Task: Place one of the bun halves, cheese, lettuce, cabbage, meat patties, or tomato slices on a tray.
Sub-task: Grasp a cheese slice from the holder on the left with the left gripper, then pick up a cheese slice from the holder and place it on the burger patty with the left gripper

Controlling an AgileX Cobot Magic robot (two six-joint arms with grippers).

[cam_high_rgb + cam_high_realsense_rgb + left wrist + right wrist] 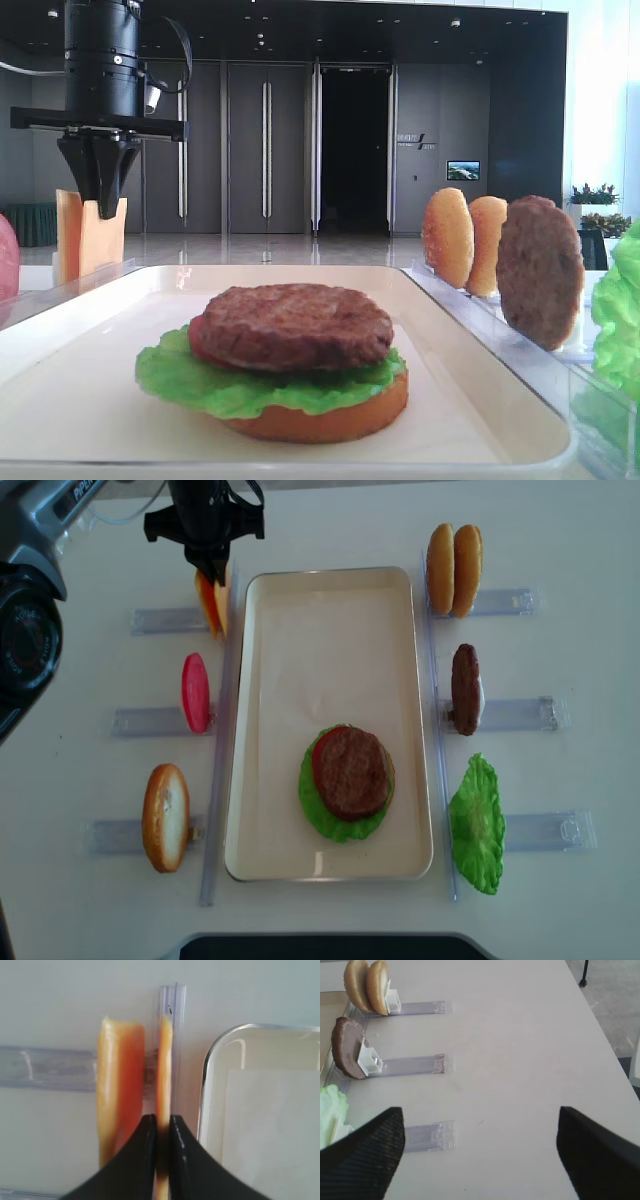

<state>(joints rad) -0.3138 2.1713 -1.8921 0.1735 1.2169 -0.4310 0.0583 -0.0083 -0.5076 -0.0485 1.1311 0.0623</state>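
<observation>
Cheese pick, left claw (161, 1132) clenched on the tray-side cheese slice (163, 1060).
Slice stands upright in its rack at 11 o'clock of the tray (330, 610); second slice just beside. Lift straight up to clear the rack, then swing toward the meat patty (352, 772) stack. Right claw (480, 1152) released, idle over the tabletop (520, 1035).

Premises resemble a large office or exhibition lobby: tall dark double doors (265, 148), polished floor, wall screen (463, 170), potted plants (594, 194), white table (520, 1060).
</observation>
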